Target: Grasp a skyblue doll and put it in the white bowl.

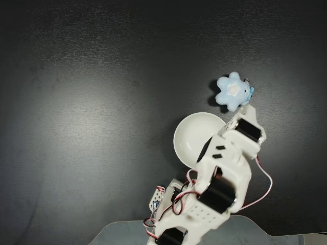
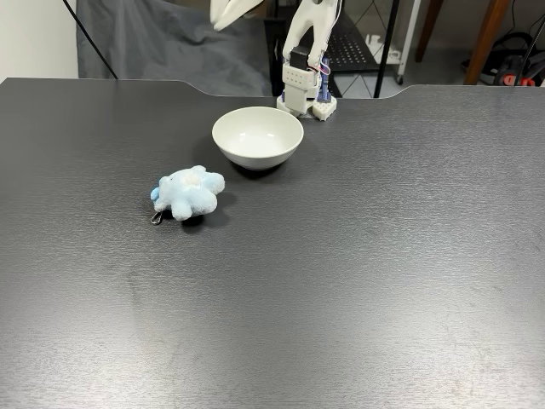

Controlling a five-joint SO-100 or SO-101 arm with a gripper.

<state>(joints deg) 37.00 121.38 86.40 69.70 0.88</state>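
Pale skyblue doll [image 2: 189, 192], lobed and star-like, with white patch

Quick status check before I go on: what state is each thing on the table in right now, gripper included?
skyblue doll: lying on the table beside the bowl, apart from it, not gripped.
white bowl: upright, empty.
gripper: raised above the table, holding nothing; shut.
table: dark, bearing the doll, the bowl and the arm's base.
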